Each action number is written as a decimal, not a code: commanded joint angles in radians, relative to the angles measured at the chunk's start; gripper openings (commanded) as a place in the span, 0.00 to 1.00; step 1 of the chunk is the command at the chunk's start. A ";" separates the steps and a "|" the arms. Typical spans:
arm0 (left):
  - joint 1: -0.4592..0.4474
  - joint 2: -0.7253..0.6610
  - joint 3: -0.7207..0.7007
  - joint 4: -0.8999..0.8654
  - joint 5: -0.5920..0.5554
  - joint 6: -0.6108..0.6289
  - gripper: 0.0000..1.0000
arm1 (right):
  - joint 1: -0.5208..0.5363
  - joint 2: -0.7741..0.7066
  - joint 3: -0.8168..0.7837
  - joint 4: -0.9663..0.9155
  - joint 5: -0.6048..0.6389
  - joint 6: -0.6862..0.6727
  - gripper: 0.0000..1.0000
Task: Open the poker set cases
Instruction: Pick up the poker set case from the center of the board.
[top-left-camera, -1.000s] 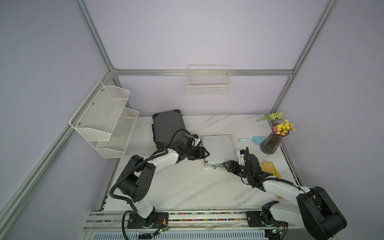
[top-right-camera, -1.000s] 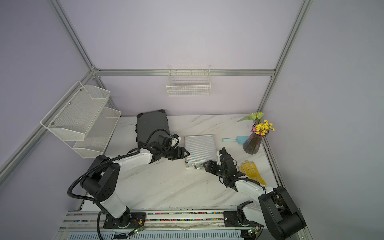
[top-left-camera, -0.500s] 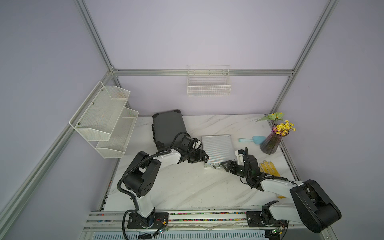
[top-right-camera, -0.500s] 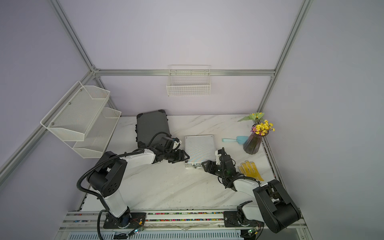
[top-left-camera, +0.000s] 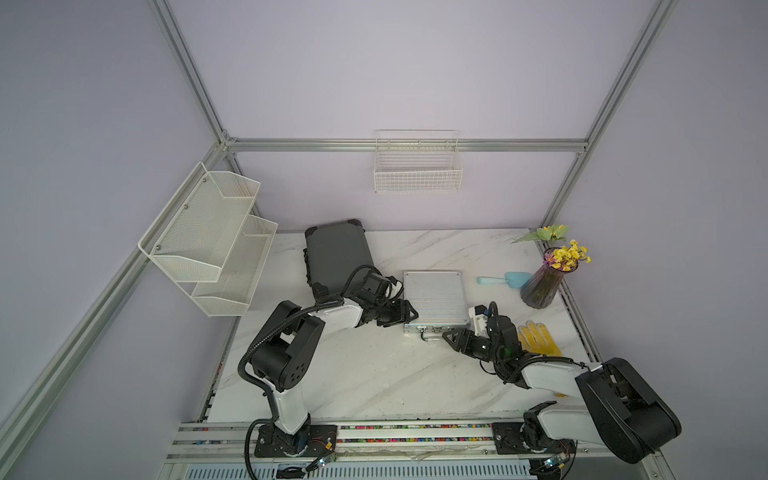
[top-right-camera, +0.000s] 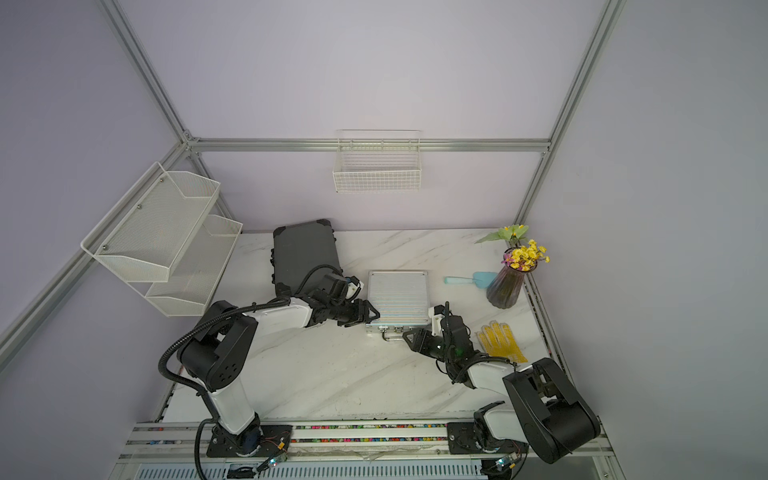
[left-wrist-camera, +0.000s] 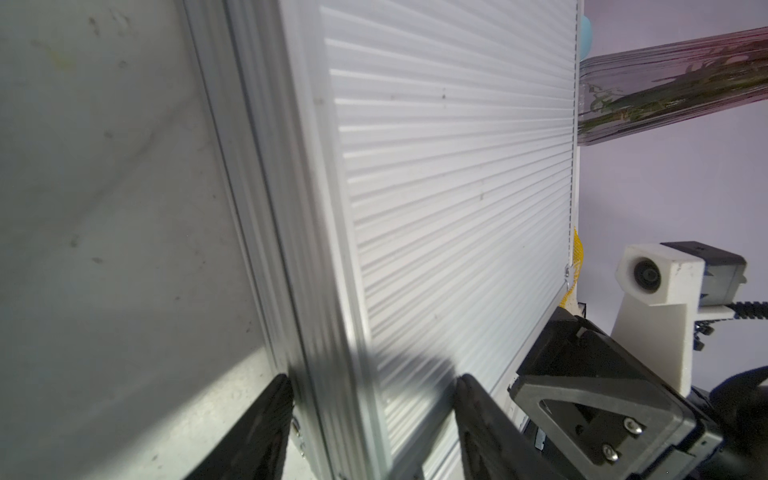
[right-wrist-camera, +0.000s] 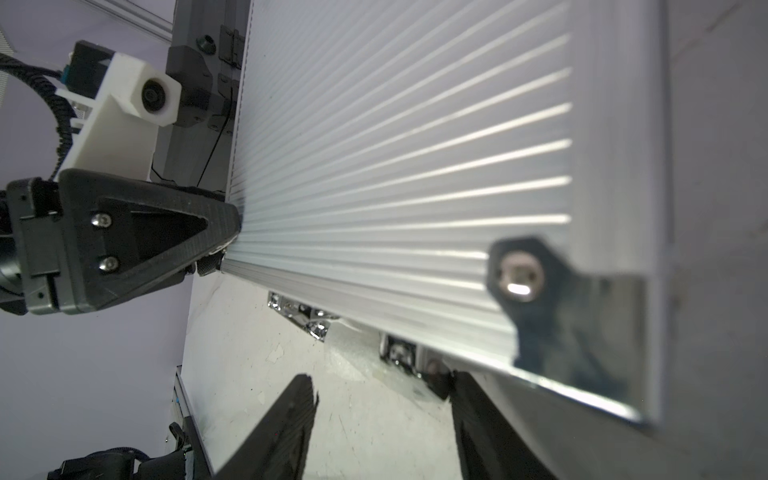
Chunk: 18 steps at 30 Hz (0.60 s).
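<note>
The ribbed silver case (top-left-camera: 434, 297) (top-right-camera: 398, 297) lies flat and closed mid-table. The larger dark grey case (top-left-camera: 336, 257) (top-right-camera: 305, 253) lies closed behind it to the left. My left gripper (top-left-camera: 409, 313) (left-wrist-camera: 370, 378) is clamped on the silver case's front left corner, one finger on the lid (left-wrist-camera: 457, 166) and one against the side wall. My right gripper (top-left-camera: 449, 334) (right-wrist-camera: 382, 378) stands open, low over the table at the case's front right. One fingertip (right-wrist-camera: 459, 380) sits beside a chrome latch (right-wrist-camera: 399, 351), and part of the case's handle shows between the jaws.
A purple vase of flowers (top-left-camera: 540, 286) stands at the right edge, with a blue scoop (top-left-camera: 505, 279) beside it. A yellow glove (top-left-camera: 536, 338) lies by my right arm. White mesh shelves (top-left-camera: 208, 237) hang at the left and a wire basket (top-left-camera: 417, 166) on the back wall.
My right gripper's jaws have narrowed while it stays at the silver case's front. My left gripper keeps its hold on the corner.
</note>
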 joint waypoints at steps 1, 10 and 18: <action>-0.003 0.039 0.014 0.010 0.016 -0.019 0.63 | 0.005 0.021 -0.016 0.098 -0.042 0.055 0.54; -0.004 0.045 0.009 0.016 0.017 -0.021 0.63 | 0.005 0.104 -0.034 0.196 -0.042 0.122 0.47; -0.004 0.045 -0.005 0.028 0.017 -0.025 0.63 | 0.004 0.106 -0.044 0.240 -0.043 0.137 0.44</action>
